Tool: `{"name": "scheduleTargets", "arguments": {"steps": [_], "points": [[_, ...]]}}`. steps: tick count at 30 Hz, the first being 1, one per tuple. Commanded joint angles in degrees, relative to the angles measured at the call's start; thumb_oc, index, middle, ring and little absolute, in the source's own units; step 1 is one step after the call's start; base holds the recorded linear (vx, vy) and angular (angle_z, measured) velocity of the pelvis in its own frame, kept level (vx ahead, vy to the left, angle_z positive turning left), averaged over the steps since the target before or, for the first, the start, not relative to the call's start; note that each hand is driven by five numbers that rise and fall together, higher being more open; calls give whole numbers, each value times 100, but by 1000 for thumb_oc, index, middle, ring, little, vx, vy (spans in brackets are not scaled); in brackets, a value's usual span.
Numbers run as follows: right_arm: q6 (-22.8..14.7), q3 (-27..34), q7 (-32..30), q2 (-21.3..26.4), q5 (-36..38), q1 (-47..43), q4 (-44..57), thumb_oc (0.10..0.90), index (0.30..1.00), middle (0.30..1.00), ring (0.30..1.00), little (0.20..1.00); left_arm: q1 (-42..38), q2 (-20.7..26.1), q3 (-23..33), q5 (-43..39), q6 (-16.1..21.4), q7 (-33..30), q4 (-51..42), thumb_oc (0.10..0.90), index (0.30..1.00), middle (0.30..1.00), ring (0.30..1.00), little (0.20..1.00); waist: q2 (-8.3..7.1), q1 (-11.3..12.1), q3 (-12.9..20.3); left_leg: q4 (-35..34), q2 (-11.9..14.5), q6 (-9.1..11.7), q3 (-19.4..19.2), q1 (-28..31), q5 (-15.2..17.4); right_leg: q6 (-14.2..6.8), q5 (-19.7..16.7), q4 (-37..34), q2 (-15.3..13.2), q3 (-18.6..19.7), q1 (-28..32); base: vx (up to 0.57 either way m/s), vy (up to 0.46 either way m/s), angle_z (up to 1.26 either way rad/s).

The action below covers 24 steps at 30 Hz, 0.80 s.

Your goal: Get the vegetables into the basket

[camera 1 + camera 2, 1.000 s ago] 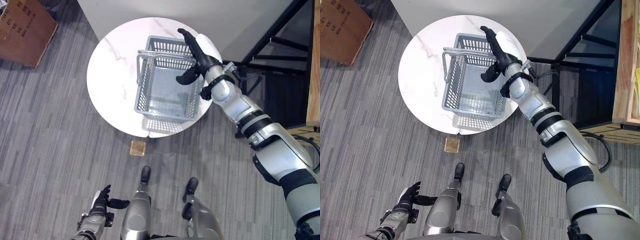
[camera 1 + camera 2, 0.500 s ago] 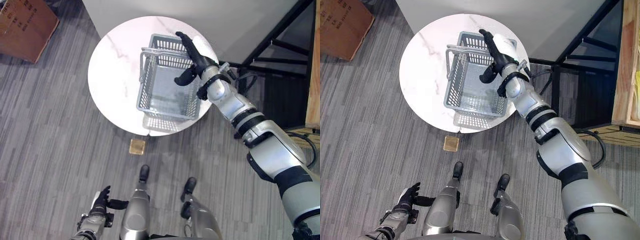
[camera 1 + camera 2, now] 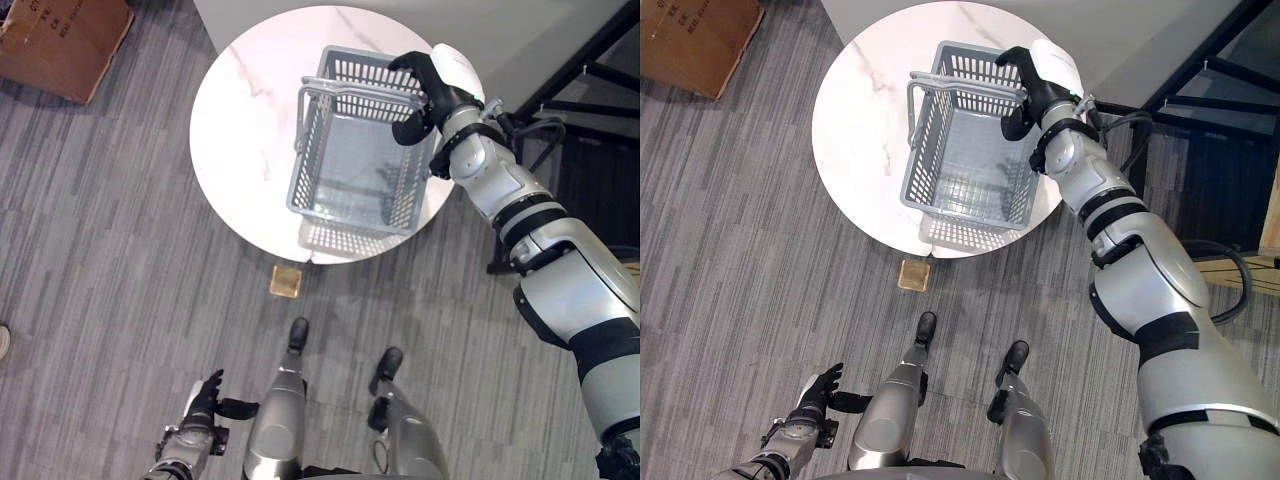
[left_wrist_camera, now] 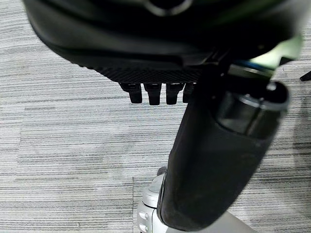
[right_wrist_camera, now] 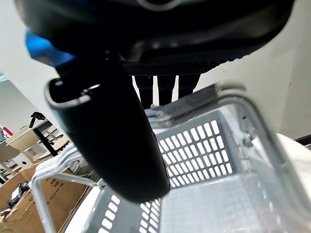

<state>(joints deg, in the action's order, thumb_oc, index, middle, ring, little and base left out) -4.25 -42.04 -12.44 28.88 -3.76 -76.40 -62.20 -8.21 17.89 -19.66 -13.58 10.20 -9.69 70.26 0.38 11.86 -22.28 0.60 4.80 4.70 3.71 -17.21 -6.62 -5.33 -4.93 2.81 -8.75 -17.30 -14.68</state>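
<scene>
A grey plastic mesh basket (image 3: 357, 160) with wire handles stands on the right half of a round white marble table (image 3: 245, 130). Its bottom shows bare. My right hand (image 3: 432, 88) is at the basket's far right corner, with fingers curling around a raised handle and the thumb (image 5: 114, 131) free above the basket. The right wrist view looks down into the basket (image 5: 204, 160) past the thumb. My left hand (image 3: 205, 402) hangs low beside my body over the carpet with relaxed fingers (image 4: 153, 92) and holds nothing.
A cardboard box (image 3: 65, 40) lies on the carpet at the far left. A small tan square (image 3: 287, 281) lies on the floor just before the table. A dark metal frame (image 3: 590, 75) stands to the right, and a white wall rises behind the table.
My right hand's fingers, straight over the basket before, have begun to curl around a raised handle. The whole picture has shifted, so the camera moved. The left hand is unchanged.
</scene>
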Motion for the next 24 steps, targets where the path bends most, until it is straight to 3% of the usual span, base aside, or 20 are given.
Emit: {"name": "scheduleTargets", "arguments": {"steps": [1,7,13,17,24], "points": [[-226,-254,-262,-42,-232,-728,147,400,300,300,300,300,-31,349,-154,21,0,-182,94,900,1000,1000,1000,1000,-312,67,88,181,-123,15,-50,92,163,-411,-374,14,-456,662,55,0,0,0],[-186,-291,-128,-365,-452,-404,117,400,300,300,300,300,-69,312,-149,61,-14,-199,82,900,1000,1000,1000,1000,-305,43,80,298,-132,18,-94,104,233,-392,-343,46,-457,695,82,0,0,0],[-210,-351,-31,-347,-578,-191,557,400,300,300,300,300,-64,305,-131,209,-37,-195,86,900,1000,1000,1000,1000,-321,-5,104,293,-123,19,-131,190,263,-392,-341,44,-442,753,131,-4,5,-1],[-325,-181,122,70,-347,70,1901,400,300,300,300,300,27,337,24,390,-118,-128,96,900,1000,1000,1000,1000,-373,-149,210,274,-125,4,-223,375,321,-393,-320,96,-450,846,196,-2,34,-10],[-511,163,436,775,179,548,3356,400,300,300,300,300,185,312,308,577,-211,12,167,900,1000,1000,1000,1000,-457,-376,383,136,-100,-6,-394,676,332,-403,-341,50,-441,971,320,1,24,-13]]}}
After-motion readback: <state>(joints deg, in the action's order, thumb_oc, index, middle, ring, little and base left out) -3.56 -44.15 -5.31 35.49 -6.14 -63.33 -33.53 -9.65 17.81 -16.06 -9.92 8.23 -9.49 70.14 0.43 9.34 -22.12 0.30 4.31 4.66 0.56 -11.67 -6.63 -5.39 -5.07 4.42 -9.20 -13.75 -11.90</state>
